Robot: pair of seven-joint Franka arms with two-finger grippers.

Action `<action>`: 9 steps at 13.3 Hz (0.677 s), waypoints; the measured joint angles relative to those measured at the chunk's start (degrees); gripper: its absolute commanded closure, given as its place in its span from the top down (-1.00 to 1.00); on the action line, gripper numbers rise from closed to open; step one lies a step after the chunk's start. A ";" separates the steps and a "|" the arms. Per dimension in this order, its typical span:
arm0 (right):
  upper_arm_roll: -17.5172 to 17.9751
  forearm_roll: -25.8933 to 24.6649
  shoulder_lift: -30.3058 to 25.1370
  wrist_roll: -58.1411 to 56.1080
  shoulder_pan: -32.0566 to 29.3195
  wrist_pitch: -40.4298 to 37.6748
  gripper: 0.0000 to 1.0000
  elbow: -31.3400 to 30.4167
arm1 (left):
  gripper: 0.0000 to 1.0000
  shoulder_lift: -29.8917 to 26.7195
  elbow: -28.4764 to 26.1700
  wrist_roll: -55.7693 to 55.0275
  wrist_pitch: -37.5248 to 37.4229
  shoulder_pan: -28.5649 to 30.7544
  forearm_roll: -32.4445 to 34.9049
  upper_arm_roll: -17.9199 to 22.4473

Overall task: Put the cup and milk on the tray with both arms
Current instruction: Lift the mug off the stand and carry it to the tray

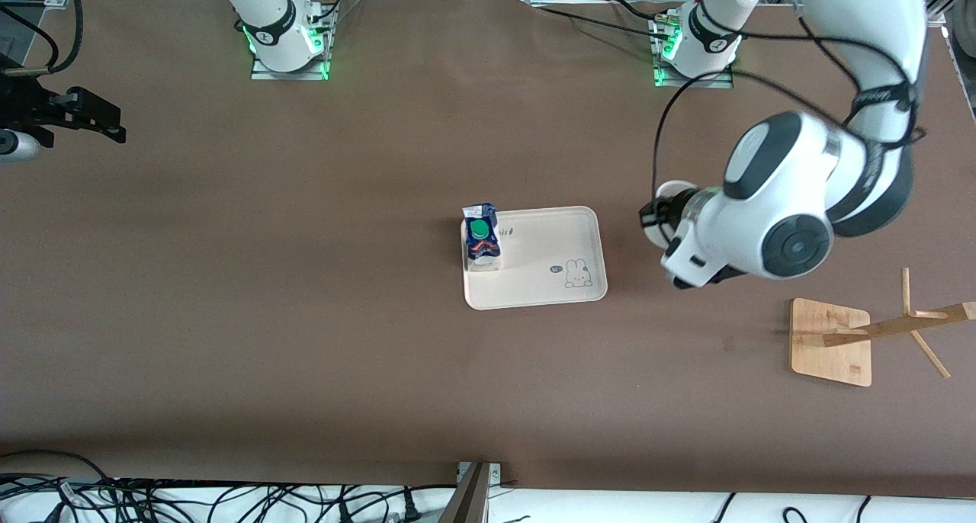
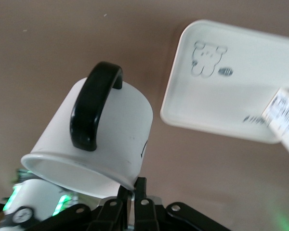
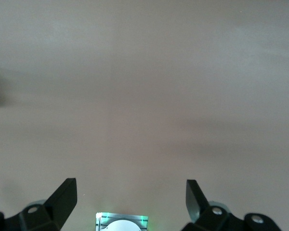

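the right tool [image 1: 107,123] sits at the edge of the front view, up over the bench [image 1: 305,317] at the right arm's end, well apart from everything. its fingers [image 3: 62,199] are spread wide with nothing between them and only bare bench below, so this arm looks to be waiting, pulled clear to leave the middle free.

the milk [image 1: 481,235] stands upright on the tray [image 1: 564,237], tucked into the corner toward the right arm's end and farther from the front camera. that seems a sensible spot: it leaves the rabbit drawing's end of the tray bare for a second thing.

the left tool [image 2: 132,197] hangs over the bench just beside the tray, toward the left arm's end. it is pinched narrow on the rim of the cup [image 2: 94,139], one finger inside and one outside, as far as the left wrist view shows. the cup hangs tilted, its black handle [image 2: 94,113] facing the wrist camera and its mouth toward the tool. a rim grip keeps the base free to be set down. the cup is not yet over the tray; i judge the carry is nearly done, with levelling and lowering left.

the wooden rack [image 1: 835,340] stands nearer the front camera, out of the path.
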 measured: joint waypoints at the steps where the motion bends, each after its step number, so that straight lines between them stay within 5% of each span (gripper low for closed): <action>1: 0.00 0.00 0.00 0.00 0.00 0.01 1.00 0.01 | -1.00 2.29 0.62 -3.12 2.65 -1.75 0.00 -0.03; 5: 0.00 0.00 0.01 0.00 0.00 0.02 1.00 0.02 | -1.00 8.95 0.91 -11.84 14.81 -6.64 -1.56 -0.09; 9: 0.00 0.00 0.01 0.00 0.00 0.03 1.00 0.03 | -1.00 12.99 0.98 -16.81 16.64 -9.36 -2.87 -0.13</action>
